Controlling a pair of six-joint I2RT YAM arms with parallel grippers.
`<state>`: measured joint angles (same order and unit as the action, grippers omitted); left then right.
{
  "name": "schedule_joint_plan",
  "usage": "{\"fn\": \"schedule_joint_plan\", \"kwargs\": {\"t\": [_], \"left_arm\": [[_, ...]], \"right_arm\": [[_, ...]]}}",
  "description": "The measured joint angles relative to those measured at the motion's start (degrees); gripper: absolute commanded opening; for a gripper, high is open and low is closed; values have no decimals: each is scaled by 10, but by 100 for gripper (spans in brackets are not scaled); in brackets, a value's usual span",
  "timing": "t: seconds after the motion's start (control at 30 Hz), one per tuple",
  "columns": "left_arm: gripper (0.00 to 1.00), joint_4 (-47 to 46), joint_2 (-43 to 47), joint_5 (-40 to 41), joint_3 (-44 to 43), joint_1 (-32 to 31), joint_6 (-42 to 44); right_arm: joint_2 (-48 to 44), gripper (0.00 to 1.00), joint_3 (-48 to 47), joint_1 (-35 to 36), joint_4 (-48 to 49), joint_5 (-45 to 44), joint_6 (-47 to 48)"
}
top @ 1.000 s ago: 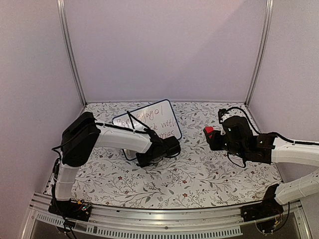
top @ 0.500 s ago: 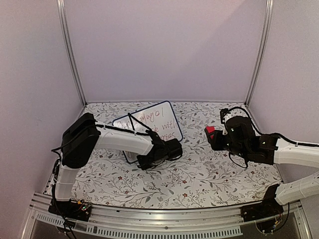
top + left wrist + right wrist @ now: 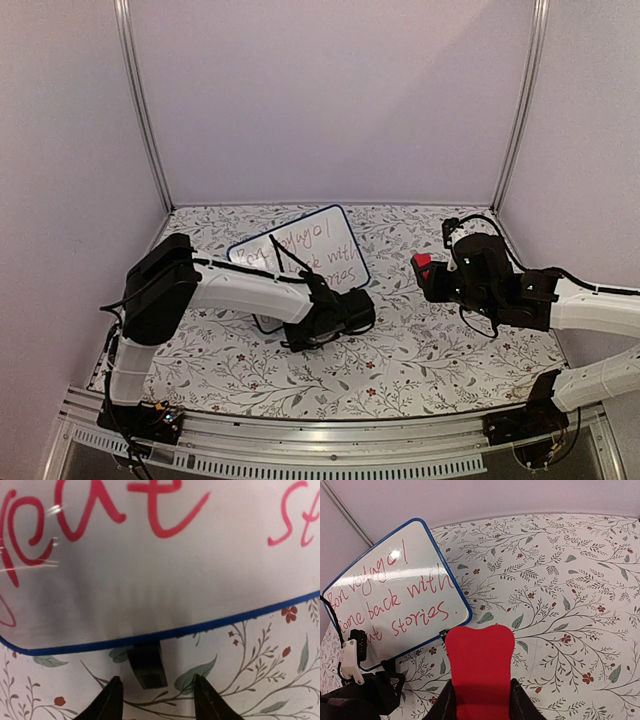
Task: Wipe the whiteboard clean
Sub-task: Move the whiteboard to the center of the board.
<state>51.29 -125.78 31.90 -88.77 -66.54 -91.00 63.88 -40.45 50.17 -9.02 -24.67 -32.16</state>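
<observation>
Nearest, left of centre: left gripper point(image 3: 159, 702). Stands part open, fingertips point(image 3: 111, 702) apart, nothing clamped between them. Points at the near edge of the whiteboard point(image 3: 318, 238) and stops just short of it. Just beyond the tips: a black clip foot point(image 3: 146, 666), tucked under the blue rim point(image 3: 210, 625) and resting on the floral table cover point(image 3: 250, 670).

To the right, at about the same depth: right gripper point(image 3: 481, 702). Clamps tight on a red eraser point(image 3: 480, 660), one finger on each side. Hangs raised over the cover, well apart from the board and to its right, eraser end turned toward the board.

Farther back, left of centre: the board itself. Runs with its long axis left to right, the right end swung a little farther away than the left. Turns its white face upward, top edge toward the far wall point(image 3: 330, 100), bottom edge toward the arms. Carries three lines of red handwriting, read left to right: "Bon voyage!", "Come back with", and a last line ending in "stories". Hides part of its left side behind the left arm. Sits propped on its feet.
</observation>
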Motion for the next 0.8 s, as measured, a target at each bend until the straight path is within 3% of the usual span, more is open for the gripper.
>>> {"fn": "schedule_joint_plan", "kwargs": {"t": [0.1, 0.27, 0.8], "left_arm": [[63, 0, 2, -5, 1, -6, 6], [98, 1, 12, -7, 14, -14, 9], [100, -16, 64, 38, 59, -78, 83]], "right_arm": [[0, 26, 0, 0, 0, 0, 0], [-1, 26, 7, 0, 2, -1, 0], [-21, 26, 26, 0, 0, -14, 1]]}}
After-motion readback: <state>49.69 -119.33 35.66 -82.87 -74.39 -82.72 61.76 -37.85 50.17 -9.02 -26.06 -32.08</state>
